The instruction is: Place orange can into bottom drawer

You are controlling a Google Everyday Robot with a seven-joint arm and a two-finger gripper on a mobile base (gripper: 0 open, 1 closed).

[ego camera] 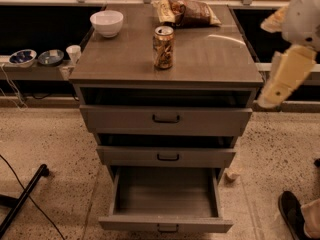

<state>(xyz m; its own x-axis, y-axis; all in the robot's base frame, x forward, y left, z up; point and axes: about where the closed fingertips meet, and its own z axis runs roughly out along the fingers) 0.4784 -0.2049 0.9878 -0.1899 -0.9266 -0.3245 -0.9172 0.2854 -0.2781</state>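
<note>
The orange can (163, 47) stands upright near the front middle of the grey cabinet top (210, 64). The bottom drawer (166, 219) is pulled far out, and its plain grey interior shows nothing inside. The two drawers above it are each pulled out a little. My gripper (274, 95) hangs at the right edge of the view, beside the cabinet's right front corner. It is well to the right of the can and not touching it. My arm's white and cream links (300, 29) rise above it.
A white bowl (106, 23) sits at the back left of the cabinet top and a crinkled snack bag (187, 12) at the back. Small bowls and a cup (73, 53) stand on a low shelf at left. A black stand leg (25, 196) lies on the floor at left. A shoe (292, 214) is at bottom right.
</note>
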